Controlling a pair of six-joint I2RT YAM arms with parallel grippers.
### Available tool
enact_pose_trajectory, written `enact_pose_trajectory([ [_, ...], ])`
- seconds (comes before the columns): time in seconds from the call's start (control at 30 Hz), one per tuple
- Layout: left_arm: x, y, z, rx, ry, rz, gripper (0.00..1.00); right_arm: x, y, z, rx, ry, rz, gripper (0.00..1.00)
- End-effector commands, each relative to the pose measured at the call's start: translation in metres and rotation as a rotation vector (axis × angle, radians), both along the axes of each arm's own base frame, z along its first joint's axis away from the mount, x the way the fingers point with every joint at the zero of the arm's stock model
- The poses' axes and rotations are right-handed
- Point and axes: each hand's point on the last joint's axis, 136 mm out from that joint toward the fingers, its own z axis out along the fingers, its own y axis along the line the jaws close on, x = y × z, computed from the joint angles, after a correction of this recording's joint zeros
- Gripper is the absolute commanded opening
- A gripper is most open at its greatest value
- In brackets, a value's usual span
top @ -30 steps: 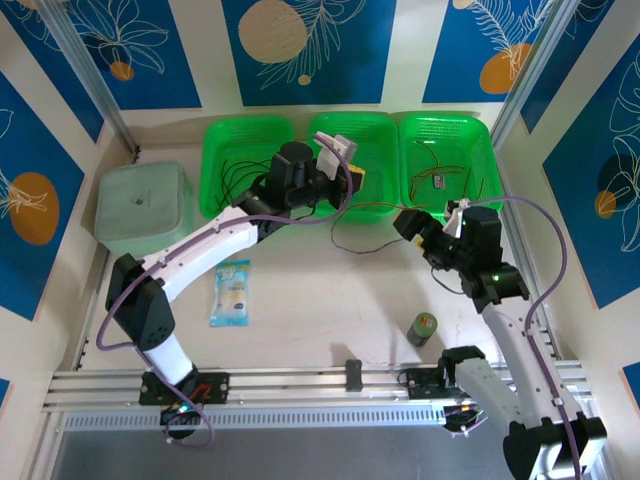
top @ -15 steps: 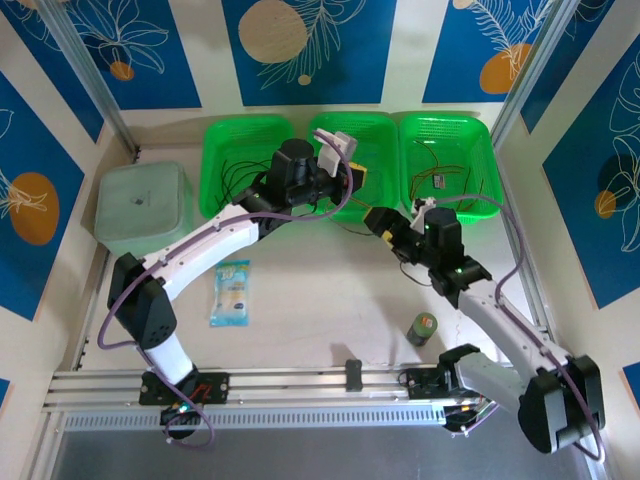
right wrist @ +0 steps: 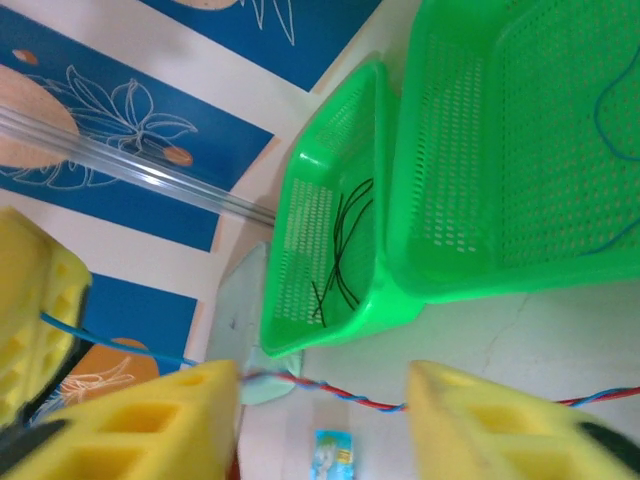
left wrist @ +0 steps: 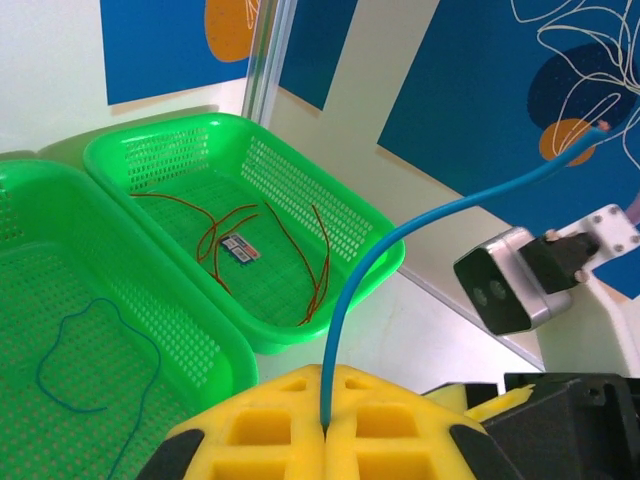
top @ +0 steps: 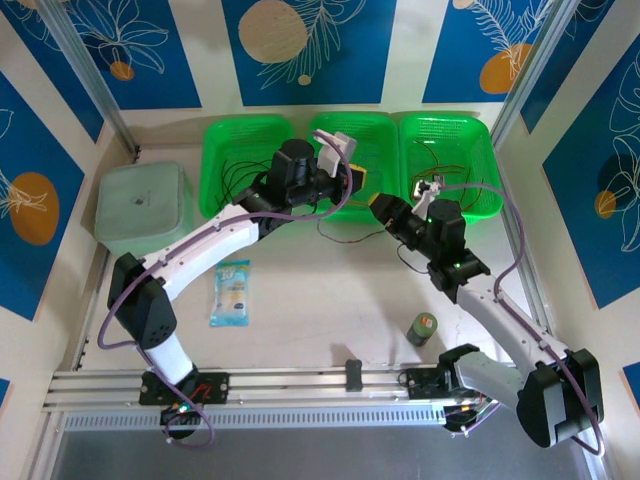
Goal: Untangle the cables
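- Left gripper (left wrist: 325, 425) is clamped shut on the blue cable (left wrist: 400, 235), above the middle basket (left wrist: 40, 290); best held steady as an anchor.
- Right gripper (right wrist: 325, 400), fingers wide apart and empty, has the twisted red-and-blue strand (right wrist: 350, 402) showing between them; centre it before closing.

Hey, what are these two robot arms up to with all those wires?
They are sorting tangled cables. The left gripper has its fingers shut on a blue cable, holding it up near the green baskets. The right gripper is open beside a twisted red-and-blue cable. Other cables already lie sorted by colour in the baskets.
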Motion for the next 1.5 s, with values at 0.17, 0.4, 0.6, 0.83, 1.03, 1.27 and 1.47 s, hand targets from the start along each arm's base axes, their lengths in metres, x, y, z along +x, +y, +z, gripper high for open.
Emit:
enact_pose_trajectory([
  [0.17, -0.006, 0.002, 0.025, -0.042, -0.015, -0.013, 0.0, 0.003, -0.009, 0.036, 0.001, -0.105, -0.013, 0.08],
  [0.4, -0.008, 0.013, 0.039, -0.058, -0.027, 0.025, 0.0, -0.006, -0.02, 0.063, -0.044, -0.142, -0.034, 0.0],
  [0.6, -0.001, 0.04, 0.057, -0.074, -0.092, 0.162, 0.0, -0.022, -0.028, 0.103, -0.143, -0.242, -0.046, 0.0],
  [0.83, -0.008, 0.061, 0.08, -0.094, -0.156, 0.205, 0.0, -0.034, -0.03, 0.156, -0.242, -0.401, -0.049, 0.0],
  [1.03, -0.017, 0.081, 0.103, -0.047, -0.211, 0.229, 0.0, -0.035, -0.031, 0.196, -0.325, -0.525, -0.067, 0.0],
  [1.27, -0.012, 0.125, 0.123, -0.041, -0.202, 0.302, 0.0, -0.031, -0.045, 0.235, -0.387, -0.631, -0.126, 0.0],
  [1.47, -0.01, 0.157, 0.132, -0.03, -0.207, 0.361, 0.0, -0.025, -0.058, 0.249, -0.425, -0.658, -0.176, 0.0],
])
